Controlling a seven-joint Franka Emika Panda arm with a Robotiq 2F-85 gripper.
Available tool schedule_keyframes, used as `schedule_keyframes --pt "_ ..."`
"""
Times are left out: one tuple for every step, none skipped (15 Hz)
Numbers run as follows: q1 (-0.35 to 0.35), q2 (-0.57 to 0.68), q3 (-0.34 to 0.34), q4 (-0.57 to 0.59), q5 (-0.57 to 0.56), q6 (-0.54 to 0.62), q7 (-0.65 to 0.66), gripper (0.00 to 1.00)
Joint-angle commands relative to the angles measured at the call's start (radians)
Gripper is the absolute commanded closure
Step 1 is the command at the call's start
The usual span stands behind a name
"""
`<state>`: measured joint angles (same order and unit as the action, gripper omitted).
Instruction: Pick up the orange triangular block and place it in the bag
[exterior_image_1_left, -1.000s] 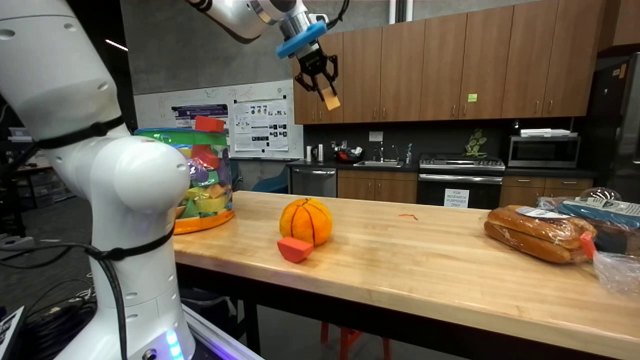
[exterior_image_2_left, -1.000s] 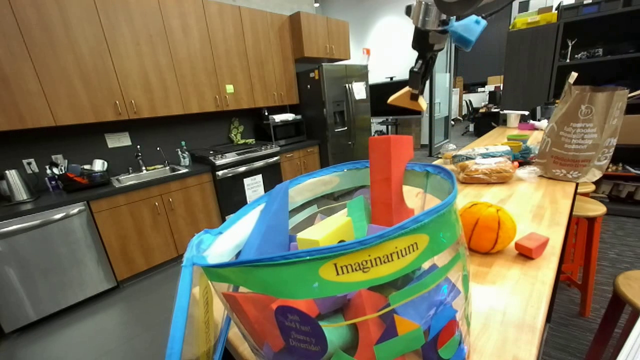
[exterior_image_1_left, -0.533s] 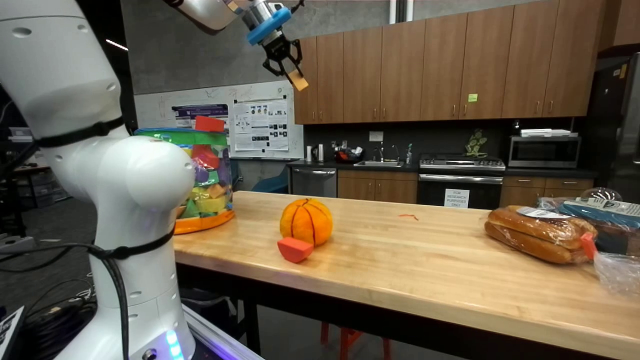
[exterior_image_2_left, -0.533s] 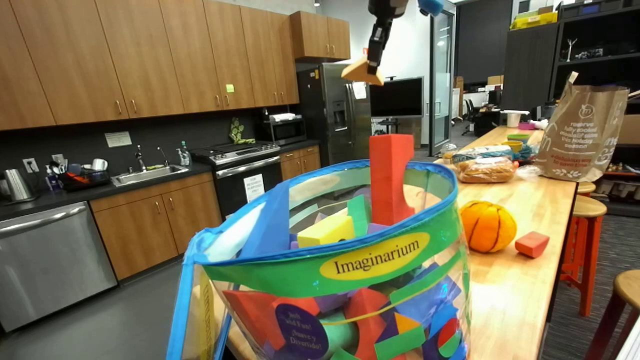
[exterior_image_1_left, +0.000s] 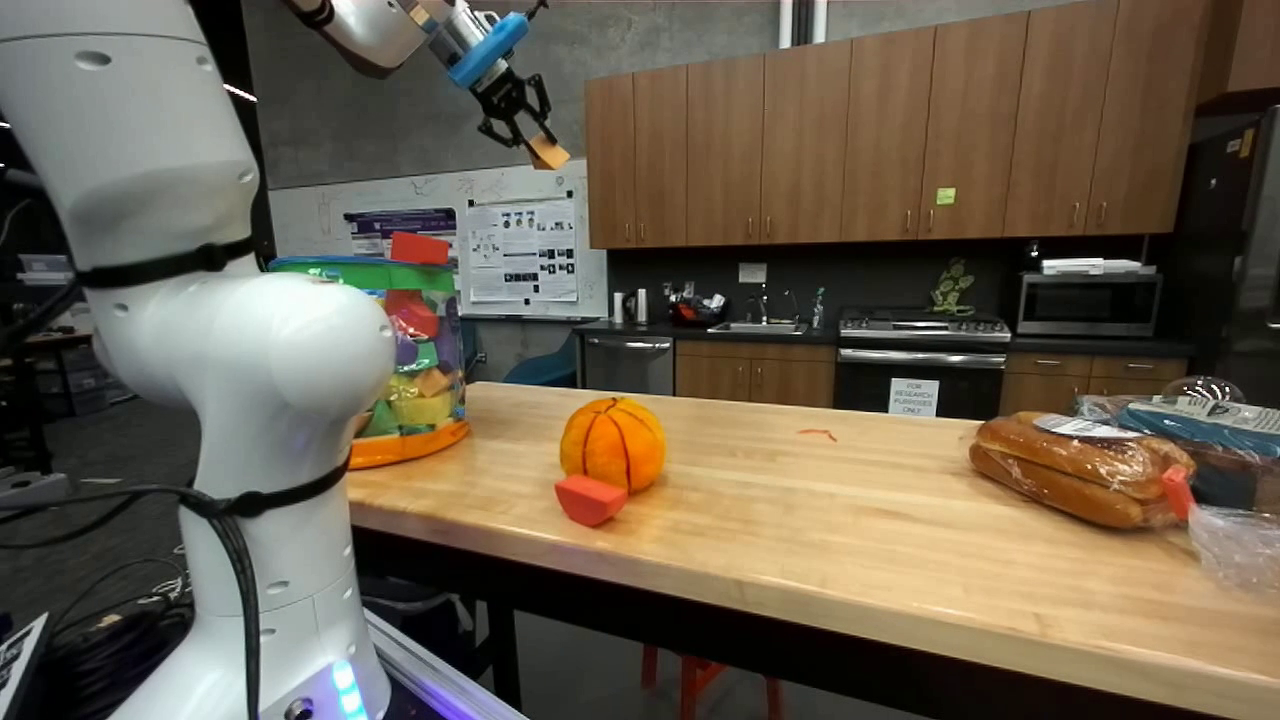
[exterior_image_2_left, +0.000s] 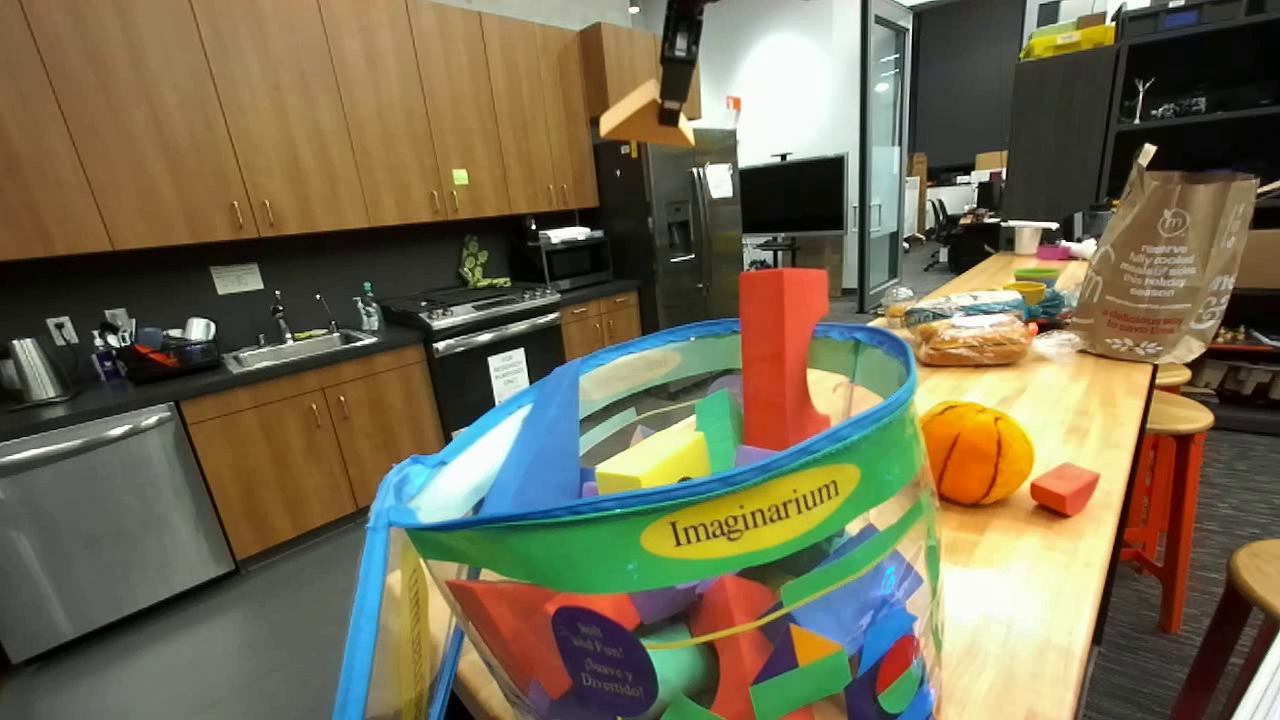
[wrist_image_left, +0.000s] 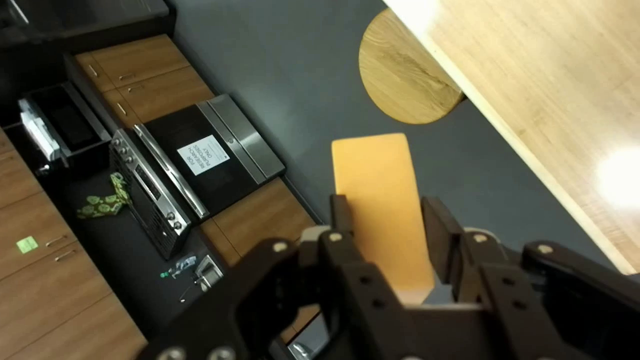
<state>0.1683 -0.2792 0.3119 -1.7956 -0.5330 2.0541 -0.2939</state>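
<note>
In an exterior view, our gripper (exterior_image_1_left: 540, 146) hangs high, pinching the orange triangular block (exterior_image_1_left: 552, 154) above and to one side of the bag (exterior_image_1_left: 437, 279); we judge the height is meant to clear its rim. In an exterior view, we see the bag's top open, which suits a drop from above, though the upright red block (exterior_image_2_left: 772, 370) poking past the rim could get in the way. There, one finger (exterior_image_2_left: 679, 75) lies against the orange triangular block's flat side. In the wrist view, both fingers (wrist_image_left: 341, 216) grip opposite sides, probably because those parallel faces resist slipping.
</note>
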Motion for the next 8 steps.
schedule_keyframes --pt "0.034 0.024 0.024 0.013 -0.057 -0.012 -0.027 0.86" --pt "0.04 0.02 0.023 0.004 -0.062 -0.006 -0.025 0.86" --pt "0.04 0.012 0.017 -0.008 -0.067 0.004 -0.013 0.86" --pt "0.039 0.007 0.01 -0.016 -0.069 0.011 -0.004 0.86" --pt "0.035 0.003 0.004 -0.025 -0.073 0.015 0.004 0.86" --pt "0.03 0.003 -0.002 -0.031 -0.075 0.015 0.014 0.86" --pt "0.029 0.0 -0.01 -0.035 -0.07 0.018 0.021 0.86" --pt "0.027 -0.007 -0.021 -0.043 -0.062 0.028 0.029 0.86"
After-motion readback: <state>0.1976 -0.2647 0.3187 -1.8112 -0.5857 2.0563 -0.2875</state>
